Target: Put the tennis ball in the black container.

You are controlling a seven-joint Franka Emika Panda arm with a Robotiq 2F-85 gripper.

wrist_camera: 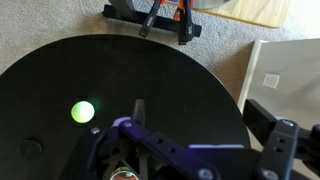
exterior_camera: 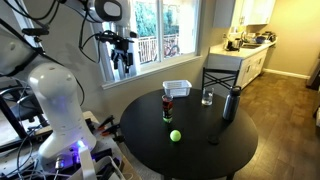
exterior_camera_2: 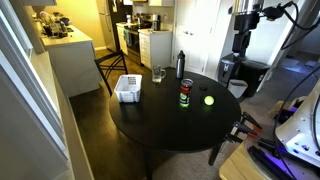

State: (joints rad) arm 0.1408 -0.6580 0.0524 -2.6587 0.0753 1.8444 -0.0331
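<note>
The tennis ball lies on the round black table near its front, and shows in both exterior views. In the wrist view the ball is at the left. The black container, a small flat dark disc, lies to the right of the ball. My gripper hangs high above and off to one side of the table. In the wrist view its fingers are spread wide with nothing between them.
A white mesh basket, a clear glass and a taller dark bottle stand on the far half of the table. A chair is behind it. Carpet and robot equipment lie beside the table.
</note>
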